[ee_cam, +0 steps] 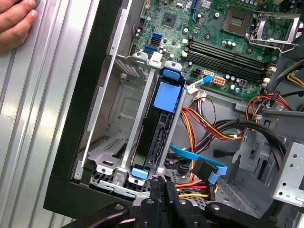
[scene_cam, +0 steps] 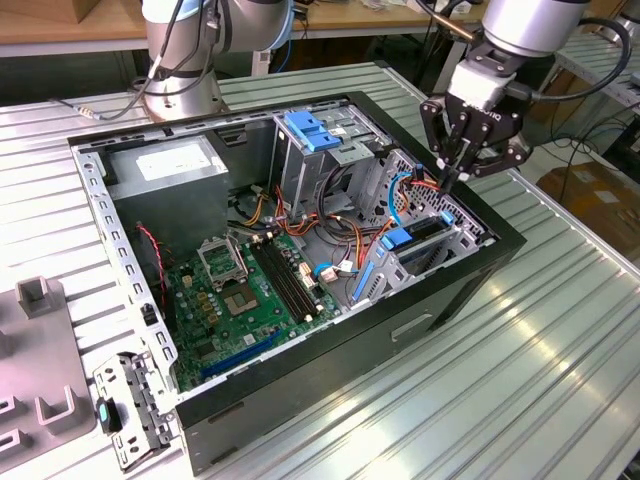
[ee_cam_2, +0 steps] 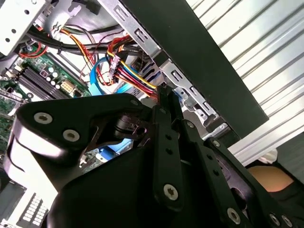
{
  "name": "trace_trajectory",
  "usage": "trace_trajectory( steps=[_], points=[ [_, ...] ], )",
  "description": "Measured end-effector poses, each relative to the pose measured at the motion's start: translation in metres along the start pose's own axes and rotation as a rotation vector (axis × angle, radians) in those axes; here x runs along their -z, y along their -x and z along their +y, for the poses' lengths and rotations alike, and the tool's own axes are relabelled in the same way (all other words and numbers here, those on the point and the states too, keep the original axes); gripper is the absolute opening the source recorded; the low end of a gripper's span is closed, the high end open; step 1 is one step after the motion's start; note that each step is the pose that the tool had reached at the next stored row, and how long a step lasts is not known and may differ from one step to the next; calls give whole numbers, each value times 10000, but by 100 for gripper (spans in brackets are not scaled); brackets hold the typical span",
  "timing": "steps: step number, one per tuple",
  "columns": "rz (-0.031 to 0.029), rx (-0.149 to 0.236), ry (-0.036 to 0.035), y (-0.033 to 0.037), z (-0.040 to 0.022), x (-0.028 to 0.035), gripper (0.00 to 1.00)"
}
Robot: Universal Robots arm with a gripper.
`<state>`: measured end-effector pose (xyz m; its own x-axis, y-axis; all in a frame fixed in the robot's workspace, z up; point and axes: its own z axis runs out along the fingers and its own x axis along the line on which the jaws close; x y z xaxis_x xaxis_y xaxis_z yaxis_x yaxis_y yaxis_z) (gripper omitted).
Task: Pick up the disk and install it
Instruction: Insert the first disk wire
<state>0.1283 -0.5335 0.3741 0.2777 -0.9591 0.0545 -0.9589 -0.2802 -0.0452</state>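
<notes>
Claw [scene_cam: 462,172] hung over the drive cage's end, fingers nearly closed, probably pinching something. The disk [ee_cam: 159,126] sat edge-up in the cage [ee_cam: 111,142], blue rails showing, beside the case's front wall. I judged seating mattered: press squarely along the rails, clear of the cables [ee_cam: 209,128] behind the cage.

Disk [ee_cam: 159,128] label hidden in its bay; person's hand [ee_cam: 14,23] cropped.
</notes>
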Motion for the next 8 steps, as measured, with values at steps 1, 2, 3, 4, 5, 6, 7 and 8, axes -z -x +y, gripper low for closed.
trace_trajectory(
  steps=[1, 2, 3, 4, 5, 6, 7, 8],
  points=[
    [11, -175, 11, 0, 1, -1, 16],
    [16, -320, 18, 0, 0, -4, 16],
    [24, -507, 28, 0, 0, -8, 16],
    [32, -668, 37, 0, 0, -11, 16],
    [42, -895, 49, 0, 1, -16, 16],
    [46, -981, 54, 1, 4, -18, 16],
    [43, -999, 60, 4, 15, -21, 16],
    [35, -1000, 91, 9, 31, -25, 16]
  ],
)
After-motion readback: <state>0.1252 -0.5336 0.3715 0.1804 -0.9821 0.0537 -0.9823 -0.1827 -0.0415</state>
